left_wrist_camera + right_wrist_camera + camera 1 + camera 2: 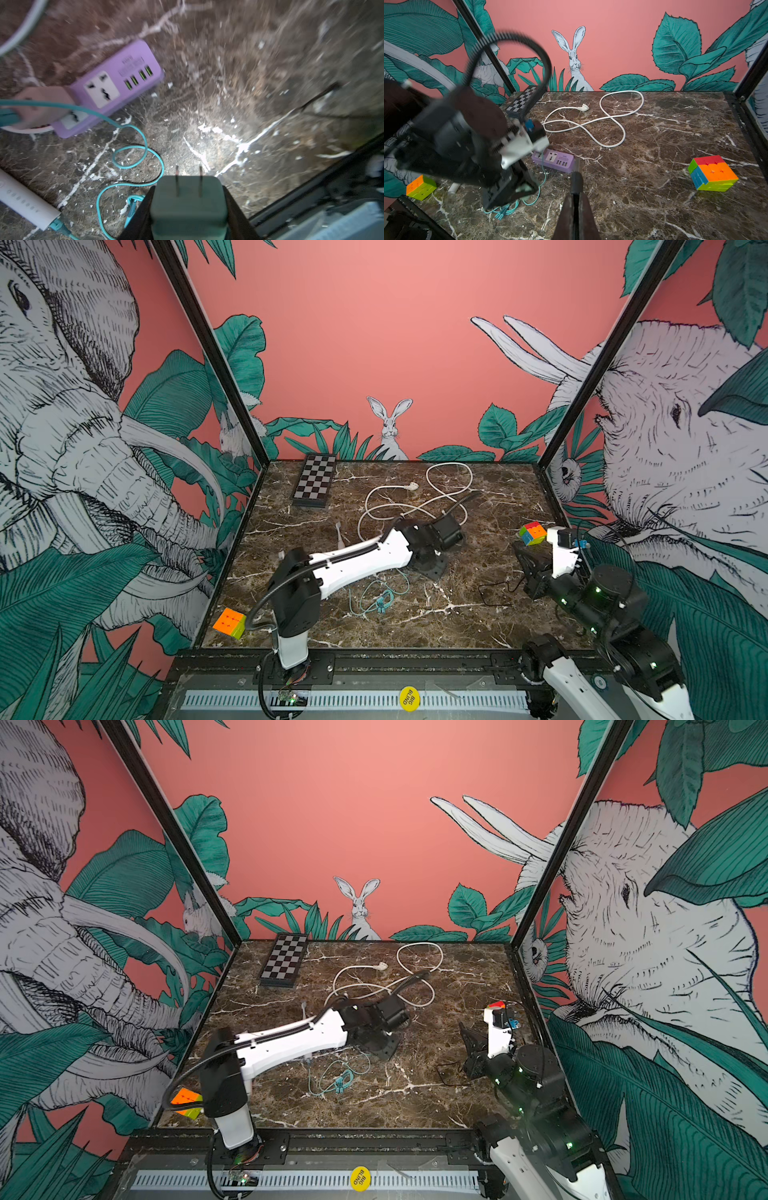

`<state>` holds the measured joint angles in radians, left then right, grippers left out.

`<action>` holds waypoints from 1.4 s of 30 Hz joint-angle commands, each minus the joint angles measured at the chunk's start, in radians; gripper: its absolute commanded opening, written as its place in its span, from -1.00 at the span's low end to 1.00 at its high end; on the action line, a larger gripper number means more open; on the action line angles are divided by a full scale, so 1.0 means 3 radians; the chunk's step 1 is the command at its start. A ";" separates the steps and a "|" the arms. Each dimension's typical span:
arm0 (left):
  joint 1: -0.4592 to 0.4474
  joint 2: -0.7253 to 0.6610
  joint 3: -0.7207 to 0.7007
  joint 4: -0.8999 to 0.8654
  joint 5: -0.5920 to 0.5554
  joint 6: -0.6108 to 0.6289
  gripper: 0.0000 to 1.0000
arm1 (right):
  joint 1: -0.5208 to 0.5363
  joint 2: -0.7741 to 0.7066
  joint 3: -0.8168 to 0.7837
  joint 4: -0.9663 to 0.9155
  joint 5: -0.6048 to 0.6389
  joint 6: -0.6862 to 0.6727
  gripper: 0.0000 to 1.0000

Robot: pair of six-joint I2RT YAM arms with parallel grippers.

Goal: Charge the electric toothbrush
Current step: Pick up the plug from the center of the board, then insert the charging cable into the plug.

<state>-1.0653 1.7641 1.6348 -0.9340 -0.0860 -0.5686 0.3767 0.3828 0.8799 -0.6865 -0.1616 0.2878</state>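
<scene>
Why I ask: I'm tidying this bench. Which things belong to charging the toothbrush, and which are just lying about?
For the job:
- white toothbrush
- teal cable
- green wall plug, held in the left pincer
- purple power strip with its white cord

Lying about:
- chessboard
- cube by the right arm
- cube by the left arm's base
- thin black wire, one end held in the right pincer

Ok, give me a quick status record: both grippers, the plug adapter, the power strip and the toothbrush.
left gripper: shut on the green plug adapter, prongs bare
right gripper: shut on the end of the thin black wire
power strip: purple, lying flat, apart from the adapter, one socket visibly free
toothbrush: lying on the table, teal cable at its base
pending: adapter not yet plugged into the strip
</scene>
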 commanded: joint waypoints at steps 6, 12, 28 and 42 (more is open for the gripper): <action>0.0572 -0.0572 0.0040 0.0020 0.0867 -0.1499 -1.00 | -0.0011 0.0110 -0.0174 0.0740 -0.0796 0.0081 -1.00; 0.0752 -0.0675 0.0157 0.0039 0.1035 -0.2093 -1.00 | -0.0008 0.0299 -0.0267 0.1204 -0.1128 0.0136 -1.00; 0.0795 -0.0660 0.0502 -0.0427 0.0791 -0.2487 -1.00 | 0.0788 0.0800 -0.0421 0.1618 -0.1042 -0.0015 -1.00; 0.0790 -0.0628 0.0340 -0.0449 0.0868 -0.2753 -1.00 | 0.1612 0.1168 -0.0456 0.1859 0.0075 -0.0757 -1.00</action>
<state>-0.8322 1.5951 1.7599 -1.0519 0.1669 -1.3590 0.8410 0.7425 0.7544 -0.2195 -0.2153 0.1280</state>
